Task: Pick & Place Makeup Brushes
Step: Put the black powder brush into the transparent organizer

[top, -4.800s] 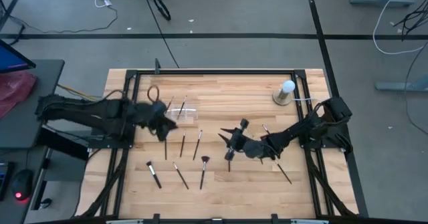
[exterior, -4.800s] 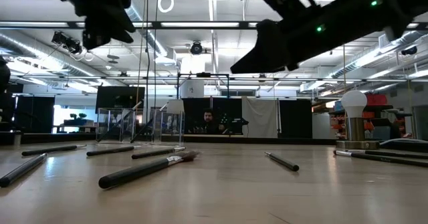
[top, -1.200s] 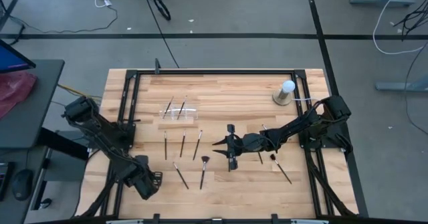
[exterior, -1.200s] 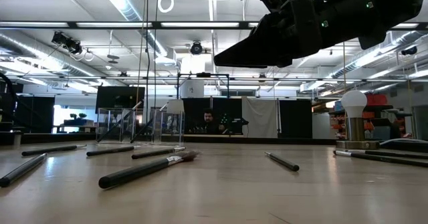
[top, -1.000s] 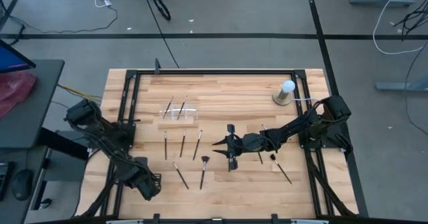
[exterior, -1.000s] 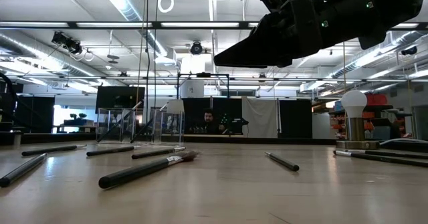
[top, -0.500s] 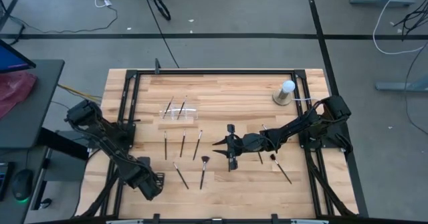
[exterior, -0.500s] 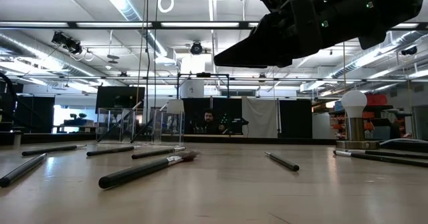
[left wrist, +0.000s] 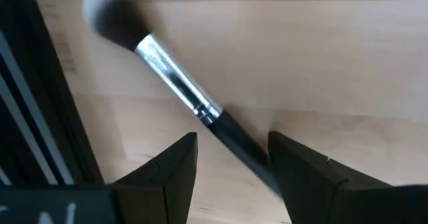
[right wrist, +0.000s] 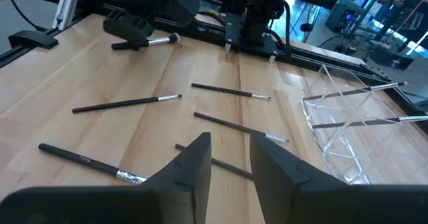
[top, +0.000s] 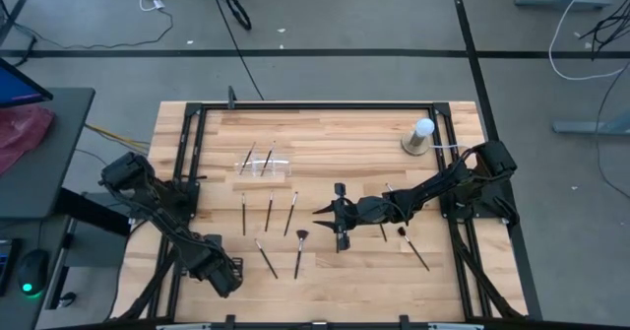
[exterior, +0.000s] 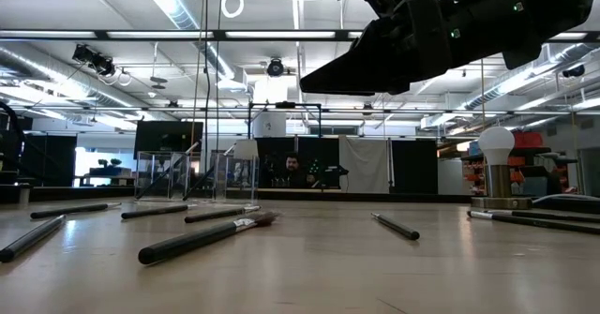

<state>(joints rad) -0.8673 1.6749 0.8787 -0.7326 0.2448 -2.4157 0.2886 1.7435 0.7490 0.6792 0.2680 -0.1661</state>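
Nearest us, at the front-left corner of the surface [top: 345,133], our left tool [top: 222,274] sits low over a fluffy brush [left wrist: 167,77]. Its fingers [left wrist: 167,174] stand apart on either side of the black handle, not touching it, so nothing is held yet. We judge the tool is lined up across the handle so that closing would pinch it there.

Farther in, more brushes [top: 268,259] lie loose and well apart on the wood, presumably spread so each can be taken singly.

Over the middle, our right tool [top: 340,217] hangs above the surface with a gap between its fingers [right wrist: 194,167] and nothing in them. It seems to wait clear of the left arm's work.

Beyond, toward the back, a clear holder [top: 264,165] carries two brushes [right wrist: 364,122]. We take this as the place for the rest.
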